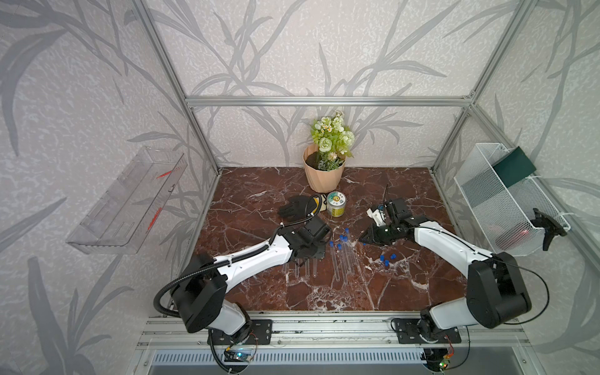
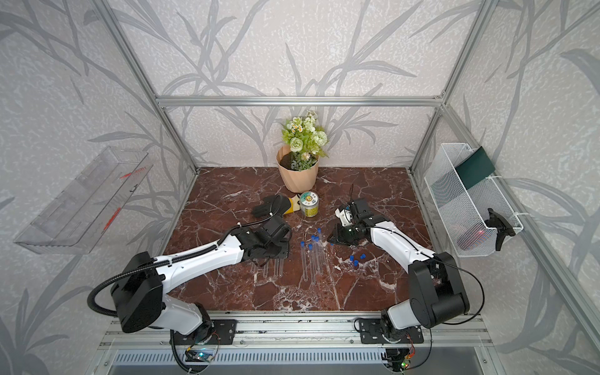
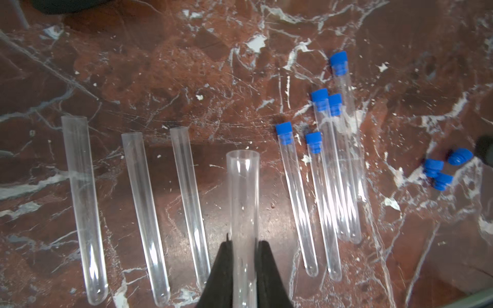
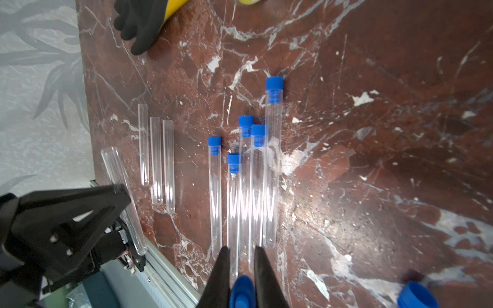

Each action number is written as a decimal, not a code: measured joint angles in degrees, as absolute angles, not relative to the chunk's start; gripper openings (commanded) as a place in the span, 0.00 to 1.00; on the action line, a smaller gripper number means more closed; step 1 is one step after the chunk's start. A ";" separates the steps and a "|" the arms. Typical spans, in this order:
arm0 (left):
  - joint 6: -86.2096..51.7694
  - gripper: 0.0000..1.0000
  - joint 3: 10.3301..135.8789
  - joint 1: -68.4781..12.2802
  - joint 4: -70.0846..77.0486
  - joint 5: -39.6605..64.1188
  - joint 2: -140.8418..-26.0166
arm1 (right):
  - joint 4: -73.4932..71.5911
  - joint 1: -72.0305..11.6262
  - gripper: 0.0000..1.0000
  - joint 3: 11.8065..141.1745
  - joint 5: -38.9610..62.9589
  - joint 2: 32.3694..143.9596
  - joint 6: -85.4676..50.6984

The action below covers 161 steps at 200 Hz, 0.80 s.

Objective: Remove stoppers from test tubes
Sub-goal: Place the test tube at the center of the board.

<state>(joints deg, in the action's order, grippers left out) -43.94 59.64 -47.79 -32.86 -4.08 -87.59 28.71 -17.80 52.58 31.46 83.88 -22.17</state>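
A blue stopper (image 4: 241,292) sits pinched between the two fingers of the right end effector (image 4: 242,250), which is clamped on it above the near ends of the capped tubes. The left end effector (image 3: 245,248) is clamped on an open tube (image 3: 243,192), gripping it towards its rounded end with the open mouth pointing away. In the right wrist view this tube slants across the line of the ones lying flat.

Beside it, three more open tubes (image 3: 145,213) lie side by side on the bench (image 1: 266,292), slightly apart from one another. On the other side of the held tube lie five stoppered tubes (image 3: 320,200), roughly parallel. The outer two stand a little apart and the other three are packed together and touching, each with its blue cap at the end towards the back wall. In both top views this cluster lies between the two end effectors.

Three loose stoppers (image 1: 386,258) rest in a tight group on the bench just in front of the right arm, near the capped tubes.

Further back on the bench are a black glove with a yellow cuff (image 1: 297,206), a small jar (image 1: 336,204) just beside it, and a flower pot (image 1: 323,173) against the back wall. A wire basket (image 1: 506,201) hangs on the right wall and a clear tray (image 1: 126,201) on the left wall.
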 measured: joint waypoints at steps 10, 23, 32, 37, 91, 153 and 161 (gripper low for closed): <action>-44.60 0.00 61.19 -47.79 -33.76 -4.45 -90.08 | 29.56 -17.58 0.00 52.58 31.18 83.88 -21.08; -45.28 0.00 63.22 -47.81 -34.89 -4.86 -93.17 | 30.61 -17.30 0.00 52.60 30.79 83.85 -19.84; -45.82 0.00 64.73 -47.81 -35.97 -5.26 -95.39 | 31.14 -17.10 0.00 52.60 30.55 83.85 -19.20; -46.11 0.00 65.41 -47.81 -36.36 -5.54 -96.36 | 31.46 -16.93 0.00 52.60 30.44 83.85 -18.81; -47.00 0.00 72.20 -47.81 -40.73 -8.32 -105.38 | 32.80 -15.81 0.00 52.60 29.34 83.50 -16.47; -46.68 0.06 74.13 -47.83 -42.39 -8.88 -110.39 | 33.71 -15.51 0.00 52.60 28.05 83.31 -15.55; -46.63 0.08 74.13 -47.83 -42.48 -8.86 -110.48 | 33.91 -15.46 0.00 52.60 27.92 83.18 -15.53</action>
<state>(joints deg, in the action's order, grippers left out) -46.63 74.13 -47.83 -42.48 -8.86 -110.48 33.91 -15.46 52.60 27.92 83.18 -15.53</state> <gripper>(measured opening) 0.134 0.163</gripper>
